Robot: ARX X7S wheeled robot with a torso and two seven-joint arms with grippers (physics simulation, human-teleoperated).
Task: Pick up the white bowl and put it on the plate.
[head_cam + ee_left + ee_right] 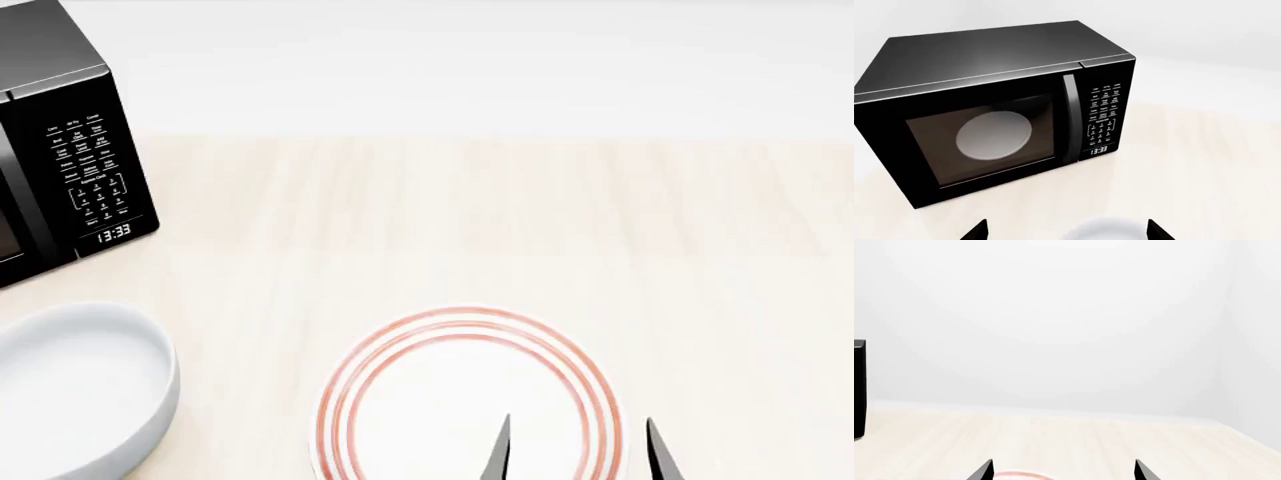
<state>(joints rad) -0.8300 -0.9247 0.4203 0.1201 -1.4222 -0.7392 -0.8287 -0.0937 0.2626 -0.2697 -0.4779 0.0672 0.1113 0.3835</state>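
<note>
The white bowl (74, 385) sits on the light wooden table at the head view's lower left, in front of the microwave. Its rim also shows in the left wrist view (1104, 231), between the fingertips of my left gripper (1067, 232), which is open and empty above it. The left gripper is out of the head view. The plate (467, 395), white with red rings, lies at the lower centre. My right gripper (577, 450) is open and empty over the plate's near right part. The plate's edge shows in the right wrist view (1017, 475), between the right gripper's (1064, 471) tips.
A black microwave (997, 112) stands at the table's far left with its door shut, also seen in the head view (60, 140). The wooden table (561, 220) stretches to a white wall behind.
</note>
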